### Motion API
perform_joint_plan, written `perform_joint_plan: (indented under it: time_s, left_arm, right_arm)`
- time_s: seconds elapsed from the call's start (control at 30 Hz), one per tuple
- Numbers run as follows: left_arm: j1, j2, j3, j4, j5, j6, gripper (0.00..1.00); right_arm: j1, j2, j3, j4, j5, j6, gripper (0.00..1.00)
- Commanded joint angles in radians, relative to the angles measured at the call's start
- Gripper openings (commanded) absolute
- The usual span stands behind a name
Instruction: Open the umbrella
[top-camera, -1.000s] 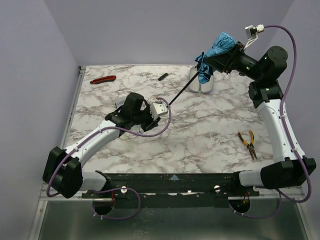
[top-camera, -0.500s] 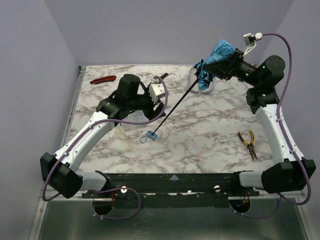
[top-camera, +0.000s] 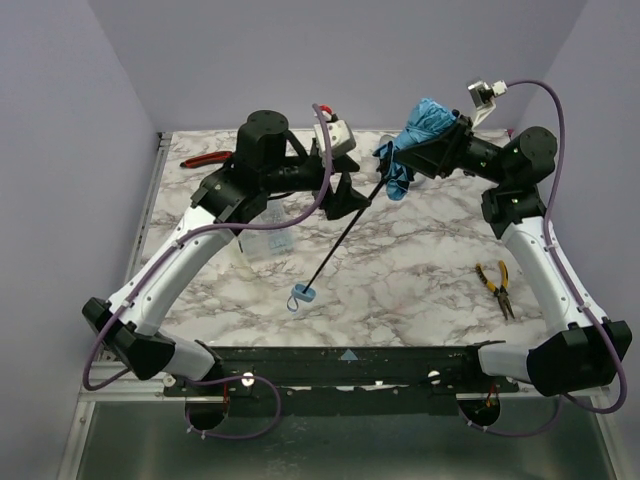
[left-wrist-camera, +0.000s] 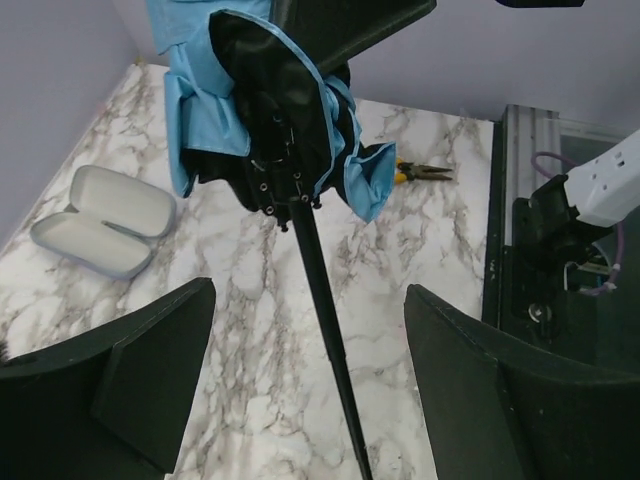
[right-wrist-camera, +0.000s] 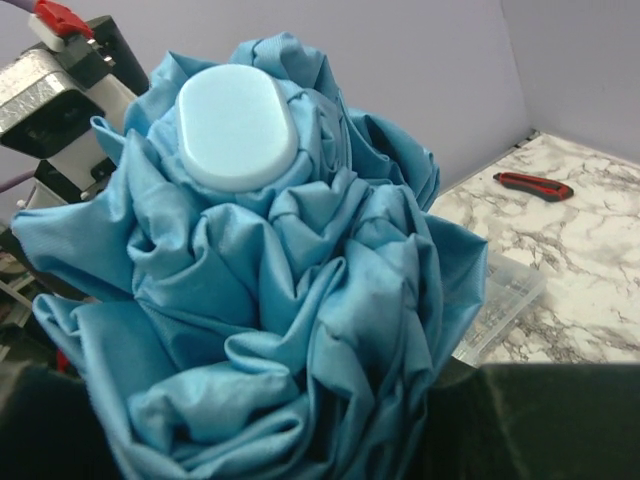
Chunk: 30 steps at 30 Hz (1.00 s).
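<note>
The bunched canopy of the umbrella (right-wrist-camera: 290, 300) hides most of the jaws of the right gripper (top-camera: 430, 150) in the right wrist view. The left wrist view cuts the umbrella's shaft (left-wrist-camera: 325, 300) off at the bottom edge. From above, the left arm (top-camera: 180, 265) overlaps the clear plastic box (top-camera: 265, 243).

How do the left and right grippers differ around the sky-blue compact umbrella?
The left gripper has jaws wide open astride the umbrella's thin black shaft, not touching it; the right gripper has jaws shut on the bunched sky-blue canopy. The left gripper is partway down the shaft, the right gripper at its top end. Both are raised above the marble table.
</note>
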Motion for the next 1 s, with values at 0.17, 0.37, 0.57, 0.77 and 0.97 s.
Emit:
perform_joint_plan:
  time_s: [0.17, 0.37, 0.57, 0.77, 0.97]
  left_arm:
    - [-0.056, 0.125, 0.08, 0.081, 0.001, -0.196, 0.76]
    - [-0.055, 0.145, 0.098, 0.088, -0.014, -0.163, 0.34]
    - [-0.035, 0.118, 0.101, 0.055, -0.04, -0.065, 0.0]
    - [0.016, 0.071, 0.151, -0.026, -0.114, 0.125, 0.0]
    - [0.031, 0.017, 0.155, -0.071, -0.28, 0.439, 0.0]
  right_arm:
    - [0.036, -0.015, -0.009, 0.166, 0.021, 0.018, 0.01]
    - [0.04, -0.025, -0.015, 0.168, 0.018, 0.013, 0.06]
    - [0.04, -0.051, 0.003, 0.086, 0.036, -0.034, 0.48]
    - [0.03, -0.082, 0.107, -0.166, 0.071, -0.182, 0.94]
    - [0.008, -0.1, 0.209, -0.278, 0.079, -0.234, 1.0]
